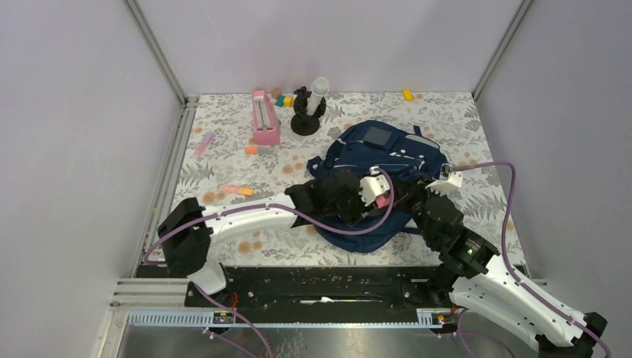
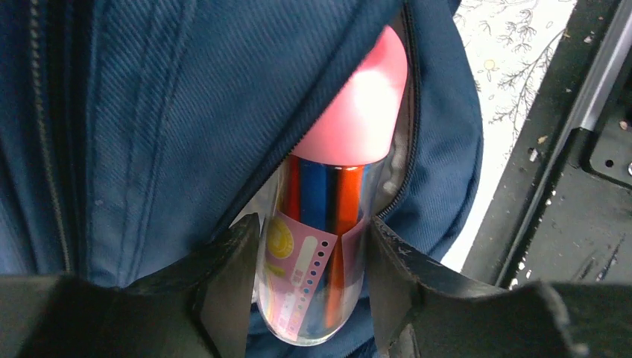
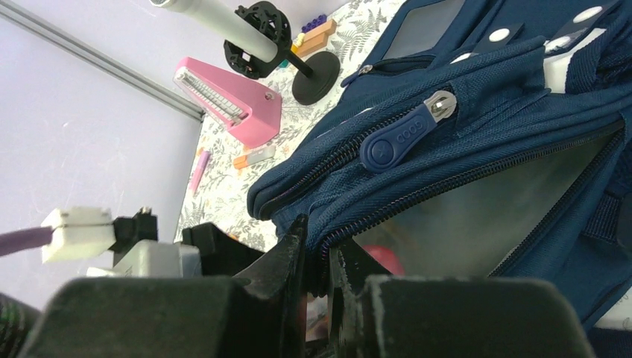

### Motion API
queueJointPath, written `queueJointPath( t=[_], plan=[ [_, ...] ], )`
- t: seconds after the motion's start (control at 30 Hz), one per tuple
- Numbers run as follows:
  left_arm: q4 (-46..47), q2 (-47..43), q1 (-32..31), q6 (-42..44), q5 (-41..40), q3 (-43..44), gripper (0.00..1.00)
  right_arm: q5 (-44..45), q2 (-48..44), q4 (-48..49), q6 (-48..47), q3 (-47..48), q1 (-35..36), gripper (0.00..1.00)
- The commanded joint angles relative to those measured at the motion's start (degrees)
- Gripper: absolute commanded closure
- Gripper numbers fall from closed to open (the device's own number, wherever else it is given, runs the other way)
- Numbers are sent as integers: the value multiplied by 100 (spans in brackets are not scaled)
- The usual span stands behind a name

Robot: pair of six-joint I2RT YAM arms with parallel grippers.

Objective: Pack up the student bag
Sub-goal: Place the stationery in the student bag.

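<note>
On the floral table [image 1: 462,127], centre-right: 1 student bag [image 1: 387,149], navy, lying flat, main zip open; right gripper [image 3: 317,250] nearly closed, pinching the zip edge and holding the mouth apart; left gripper [image 2: 309,246] about half open, clamped around 1 clear pen tube [image 2: 328,194], its pink cap inside the mouth, its body outside; judged: packing underway, this item part-in; other small items lie loose on the table, among them 1 pink marker [image 1: 203,143] and 1 yellow block [image 1: 407,94].
</note>
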Motion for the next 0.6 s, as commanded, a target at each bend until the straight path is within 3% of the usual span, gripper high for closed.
queueJointPath(
  t=[0.0, 0.27, 0.37, 0.47, 0.57],
  plan=[
    [1009, 258, 202, 434, -134, 410, 94, 23, -243, 463, -24, 279, -14, 100],
    [3060, 706, 194, 814, -870, -252, 83, 204, -292, 437, 93, -34, -18, 100],
    [2916, 944, 198, 790, -732, -86, 74, 241, -258, 437, 132, -66, -14, 100],
    [2853, 1051, 186, 551, -619, -135, 54, 295, -231, 437, 145, -89, -13, 100],
    [3219, 873, 136, 306, -995, -531, 36, 348, -204, 442, 148, -101, -18, 100]
  ],
)
